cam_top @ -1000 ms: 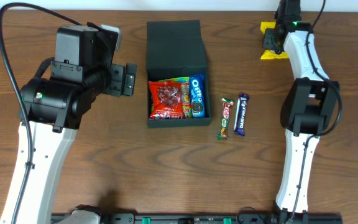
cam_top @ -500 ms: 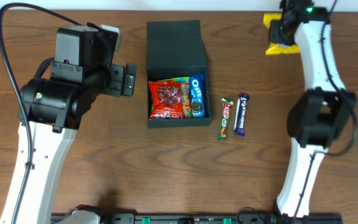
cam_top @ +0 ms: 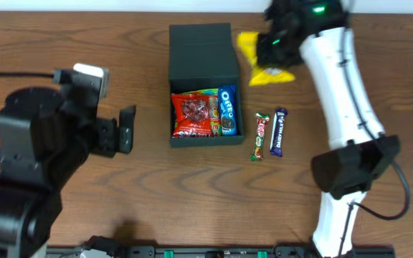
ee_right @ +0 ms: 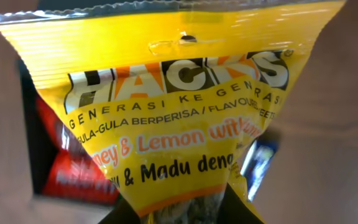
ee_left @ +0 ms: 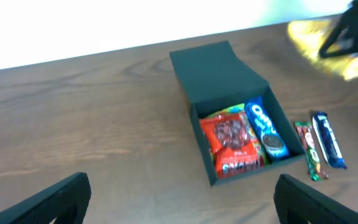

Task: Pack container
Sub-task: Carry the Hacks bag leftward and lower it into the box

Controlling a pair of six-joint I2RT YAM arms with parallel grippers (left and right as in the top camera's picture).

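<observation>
Right gripper is clamped on yellow Hacks pkt, hanging it upper centre-right just beside the container, which sits open at top centre, prob. for drop-in. Left gripper has fingers apart, empty, lower left, out of the way.

1. The table is brown wood with a clear grain, smooth and faintly shiny.
2. The box looks like dark cardboard, matt and even, with no reflections on its lid or walls.
3. The yellow packet is thin plastic film, glossy and creased, with a crimped seal along its top edge.
4. The red packet and the blue packet are shiny plastic wrappers that catch the light.
5. The green-and-red bar and the purple bar have glossy, foil-like wrappers.
6. The right arm has a smooth white plastic shell with a soft shine.
7. The left arm has a black, matt plastic housing.
</observation>
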